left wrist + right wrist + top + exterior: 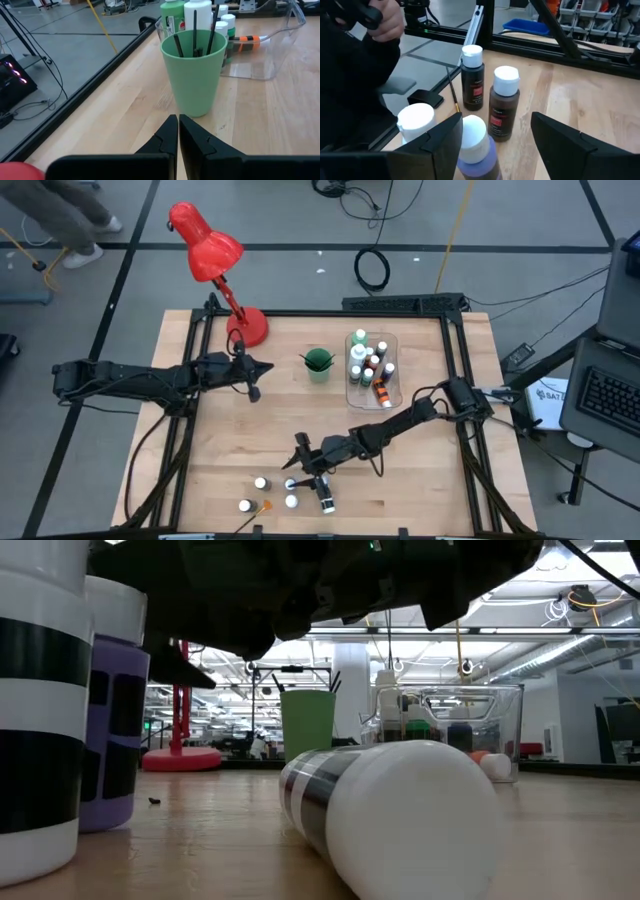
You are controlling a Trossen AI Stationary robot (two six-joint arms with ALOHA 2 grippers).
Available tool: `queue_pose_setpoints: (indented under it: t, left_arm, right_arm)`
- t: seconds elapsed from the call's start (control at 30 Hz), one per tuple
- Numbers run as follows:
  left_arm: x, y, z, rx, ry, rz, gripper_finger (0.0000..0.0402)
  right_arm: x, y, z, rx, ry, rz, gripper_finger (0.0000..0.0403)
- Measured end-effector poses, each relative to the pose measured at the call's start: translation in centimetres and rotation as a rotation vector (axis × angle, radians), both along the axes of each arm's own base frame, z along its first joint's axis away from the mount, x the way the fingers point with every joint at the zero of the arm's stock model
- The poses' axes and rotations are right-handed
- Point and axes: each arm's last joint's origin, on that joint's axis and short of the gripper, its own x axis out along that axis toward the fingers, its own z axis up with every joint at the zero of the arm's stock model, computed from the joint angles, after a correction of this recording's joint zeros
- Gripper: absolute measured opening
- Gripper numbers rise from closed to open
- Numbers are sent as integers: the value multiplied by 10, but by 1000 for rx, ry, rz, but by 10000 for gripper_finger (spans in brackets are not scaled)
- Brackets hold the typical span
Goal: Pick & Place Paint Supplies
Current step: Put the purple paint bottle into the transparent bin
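Near the table's front edge stand several tiny white-capped paint bottles (261,483), and one black-banded bottle (326,502) lies on its side just beside them; a thin brush (256,512) lies at the very edge. The right gripper (495,137) hangs right over this group with its fingers spread apart, a purple bottle (477,150) between them and two brown bottles (504,102) just beyond. More bottles stand in the clear plastic bin (392,395) at the back right, beside the green cup (319,365) holding dark-handled brushes. The left gripper (178,135), fingers pressed together and empty, points at that cup near the red lamp (205,245).
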Motion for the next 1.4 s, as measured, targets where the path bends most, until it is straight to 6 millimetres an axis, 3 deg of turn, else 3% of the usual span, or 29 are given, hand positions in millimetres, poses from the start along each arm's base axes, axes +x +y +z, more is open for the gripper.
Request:
queue_pose_setpoints:
  t: [0.37, 0.7, 1.3, 1.4]
  left_arm:
    - [0, 0, 0, -14, -4, 5, 19]
    - [-1, 0, -2, -11, 16, 3, 19]
    - [0, -1, -2, -24, 18, -22, 19]
    - [-1, -1, -2, -25, 20, -22, 19]
  right_arm:
    - [7, -19, 1, 52, 1, -53, 219]
    - [5, -8, 10, 81, -85, 76, 224]
    - [8, -8, -25, 41, -9, 29, 223]
    - [8, -8, -21, 35, -28, 29, 219]
